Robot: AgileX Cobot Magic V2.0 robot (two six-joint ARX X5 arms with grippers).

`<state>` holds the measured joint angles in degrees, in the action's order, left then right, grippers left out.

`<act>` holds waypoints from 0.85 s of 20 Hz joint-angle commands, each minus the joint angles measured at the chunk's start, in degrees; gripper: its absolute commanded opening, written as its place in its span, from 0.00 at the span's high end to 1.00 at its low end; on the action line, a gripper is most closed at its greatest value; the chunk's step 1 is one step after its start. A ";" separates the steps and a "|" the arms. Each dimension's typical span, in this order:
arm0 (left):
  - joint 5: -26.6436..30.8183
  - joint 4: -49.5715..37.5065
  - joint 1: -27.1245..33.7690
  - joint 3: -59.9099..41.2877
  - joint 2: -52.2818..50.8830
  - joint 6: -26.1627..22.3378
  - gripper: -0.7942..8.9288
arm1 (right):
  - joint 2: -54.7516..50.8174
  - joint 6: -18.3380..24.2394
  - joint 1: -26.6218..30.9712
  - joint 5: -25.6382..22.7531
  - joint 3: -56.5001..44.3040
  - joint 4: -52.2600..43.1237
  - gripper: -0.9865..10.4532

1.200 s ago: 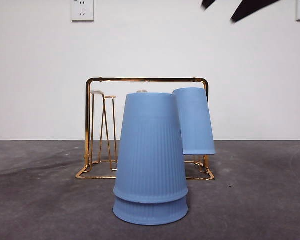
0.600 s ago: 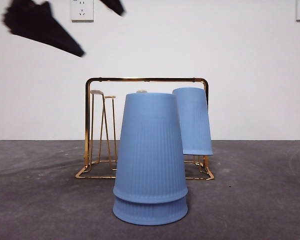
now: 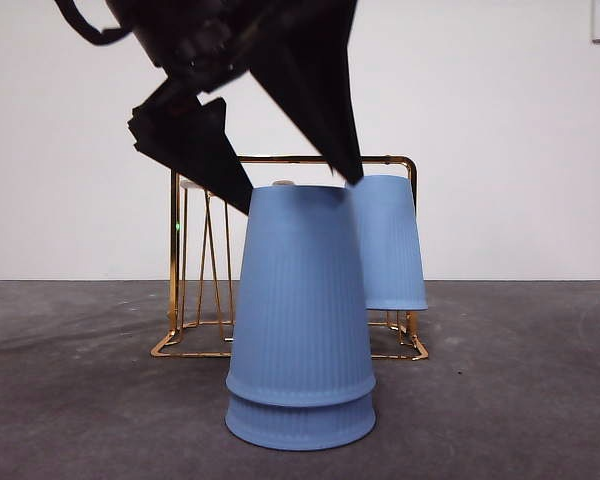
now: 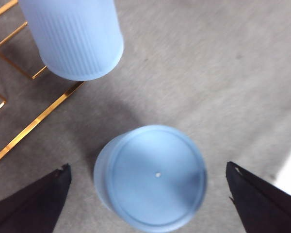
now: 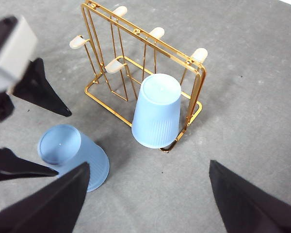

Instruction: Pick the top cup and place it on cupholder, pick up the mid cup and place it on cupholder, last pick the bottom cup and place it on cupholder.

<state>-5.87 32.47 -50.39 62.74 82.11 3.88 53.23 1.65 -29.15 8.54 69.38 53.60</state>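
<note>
Two stacked cups (image 3: 301,320) stand upright directly beneath the left claw (image 3: 280,180), its jaws spread wide astride their top.

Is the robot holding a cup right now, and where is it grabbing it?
No, nothing is held. The left gripper hangs open above the stacked cups, jaws either side, not touching. The right gripper is open and empty too.
</note>
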 commanded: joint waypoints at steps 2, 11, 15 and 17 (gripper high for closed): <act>1.33 -0.42 -1.44 1.36 1.60 -0.90 0.42 | 0.22 -0.50 -0.35 0.02 1.07 -0.20 0.57; 3.17 -0.50 -1.81 1.36 3.50 -0.87 0.54 | -0.15 -0.52 -0.35 0.04 1.07 -0.22 0.57; 3.15 -0.83 -1.81 1.36 3.50 -0.85 0.66 | -0.50 -0.52 -0.35 0.04 1.07 -0.20 0.57; 3.15 -0.79 -1.84 1.36 3.48 -0.85 0.67 | -0.55 -0.55 -0.35 0.04 1.07 -0.17 0.57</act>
<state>-2.90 31.86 -51.64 62.89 84.49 3.70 52.51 1.65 -29.15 8.62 69.38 53.69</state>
